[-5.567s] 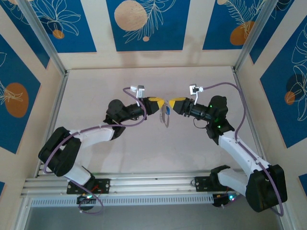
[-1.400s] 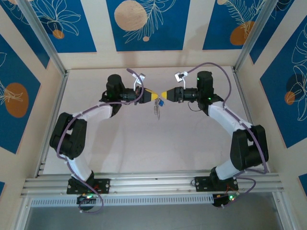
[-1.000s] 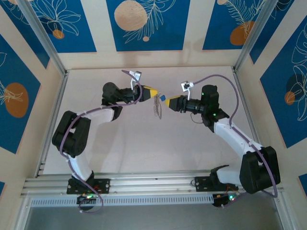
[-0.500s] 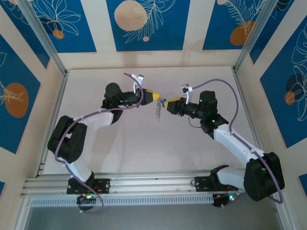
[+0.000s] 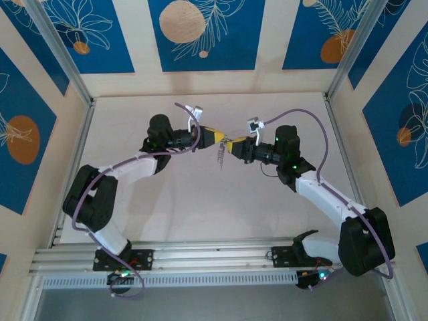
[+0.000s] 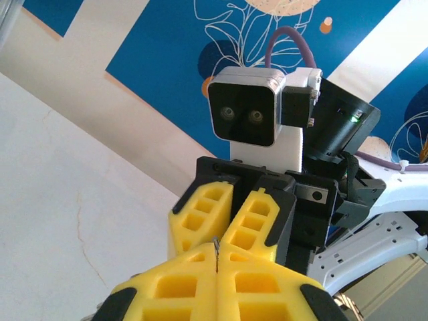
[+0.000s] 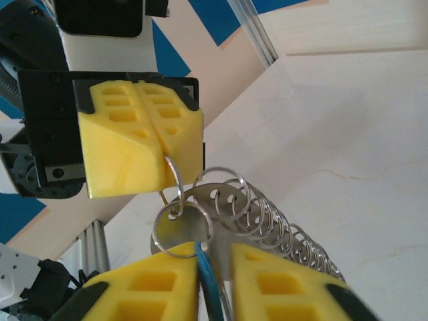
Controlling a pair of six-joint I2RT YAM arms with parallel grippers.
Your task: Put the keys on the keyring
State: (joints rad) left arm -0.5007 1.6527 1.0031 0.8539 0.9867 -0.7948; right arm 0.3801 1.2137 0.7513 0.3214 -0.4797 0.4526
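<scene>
The keyring point(image 5: 219, 157) is a flat grey metal piece carrying several wire rings point(image 7: 267, 200); it hangs above the middle of the table. My left gripper point(image 5: 218, 137) is shut on one thin ring point(image 7: 172, 175), whose edge shows between its yellow pads point(image 6: 215, 253). Tip to tip with it is my right gripper point(image 5: 231, 144). In the right wrist view the right gripper point(image 7: 214, 257) is closing on a key with a blue head point(image 7: 208, 281), which reaches up to a small ring point(image 7: 180, 224). The left gripper point(image 7: 160, 154) faces it from the upper left.
The pale tabletop point(image 5: 200, 207) lies below both raised arms. Blue and cream patterned walls point(image 5: 200, 33) enclose the back and sides. An aluminium rail point(image 5: 214, 257) runs along the near edge at the arm bases. The right arm's camera housing point(image 6: 244, 114) looms close in the left wrist view.
The right gripper has moved down and left until it meets the left gripper at the hanging keyring, and its jaws have narrowed onto the blue key. The left gripper has shifted slightly left.
</scene>
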